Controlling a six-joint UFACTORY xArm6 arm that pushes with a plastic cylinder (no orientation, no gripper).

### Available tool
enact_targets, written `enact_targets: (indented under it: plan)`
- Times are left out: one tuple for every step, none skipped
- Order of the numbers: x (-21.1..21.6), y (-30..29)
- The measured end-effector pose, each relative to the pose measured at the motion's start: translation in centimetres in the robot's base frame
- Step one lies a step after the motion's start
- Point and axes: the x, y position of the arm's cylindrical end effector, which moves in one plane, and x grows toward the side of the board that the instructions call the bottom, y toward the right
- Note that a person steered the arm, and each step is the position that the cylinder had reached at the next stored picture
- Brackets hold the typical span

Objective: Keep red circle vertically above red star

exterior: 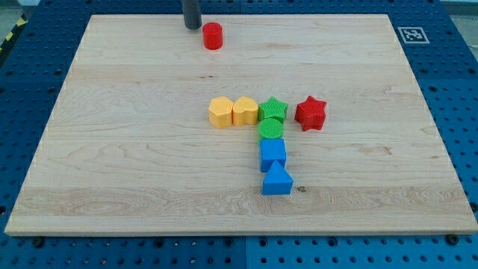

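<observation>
Near the top edge of the frame, left of centre, my tip (pixel 193 28) rests on the wooden counter (pixel 112 164), with the dark rod rising out of view above it. This end effector is a plain rod with no jaws; it has nothing to open or close and holds nothing. The red circle (pixel 213 36) stands just beside my tip, to its right and slightly lower in the frame; a narrow gap appears to separate the two, though contact cannot be ruled out from this angle. The red star (pixel 311 113) lies right of centre in the frame, well apart from the red circle, lower and clearly further right. The red circle is therefore higher in the frame than the red star but offset to its left. The remaining blocks form a cluster at the centre. A yellow hexagon (pixel 220 112) and a yellow heart-like block (pixel 245 110) sit side by side, touching. A green star (pixel 273 108) sits just right of them, close to the left side of the red star. A green circle (pixel 271 128) lies directly below the green star, followed downward by a blue cube and a blue triangle (pixel 277 181), forming a column. A black-and-white marker tag (pixel 413 33) lies on the blue surface just off the upper right corner of the counter.
</observation>
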Motion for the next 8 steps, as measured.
enact_targets:
  plan:
    - [0.0, 0.0]
    - [0.4, 0.6]
    - [1.5, 1.4]
    - [2.7, 2.3]
    - [3.2, 2.5]
    - [3.3, 2.5]
    - [4.6, 2.7]
    - [6.4, 3.5]
